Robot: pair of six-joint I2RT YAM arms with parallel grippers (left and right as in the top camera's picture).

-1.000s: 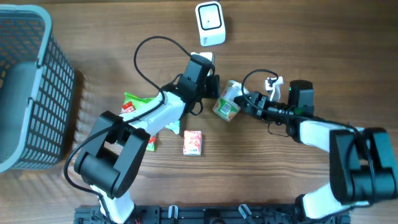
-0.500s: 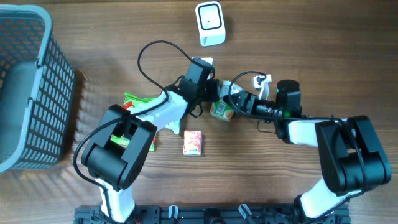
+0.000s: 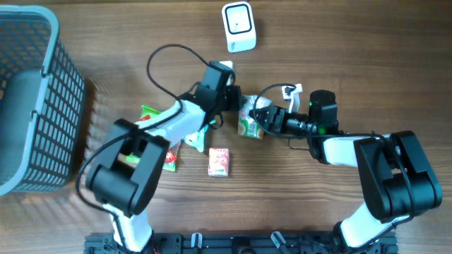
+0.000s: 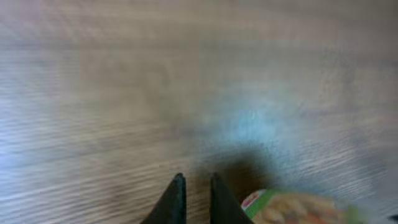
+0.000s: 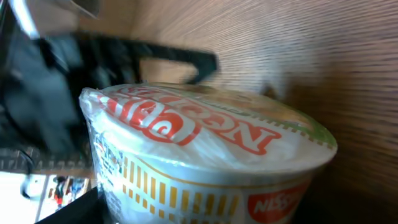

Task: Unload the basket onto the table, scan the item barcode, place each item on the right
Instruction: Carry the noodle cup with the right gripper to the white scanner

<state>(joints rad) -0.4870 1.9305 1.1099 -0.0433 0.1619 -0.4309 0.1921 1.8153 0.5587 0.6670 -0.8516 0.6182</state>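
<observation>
The item is a cup of instant noodles (image 3: 248,123) with a white and orange wall, a red logo and a green rim, at the table's middle. My right gripper (image 3: 261,118) is shut on it from the right, and the cup (image 5: 205,149) fills the right wrist view, its lid facing the camera. No barcode shows. My left gripper (image 3: 236,99) sits just to the cup's upper left, fingertips (image 4: 179,182) almost together with nothing between them; the cup's green rim (image 4: 292,211) lies just right of them. The white scanner (image 3: 238,27) stands at the far edge.
A grey mesh basket (image 3: 32,99) fills the left side. A green packet (image 3: 150,115), a red packet (image 3: 169,161) and a small red box (image 3: 219,161) lie under and beside my left arm. Black cables loop above both wrists.
My right gripper has carried the cup left and turned it more upright. My left gripper has moved a little left, still beside the cup.
</observation>
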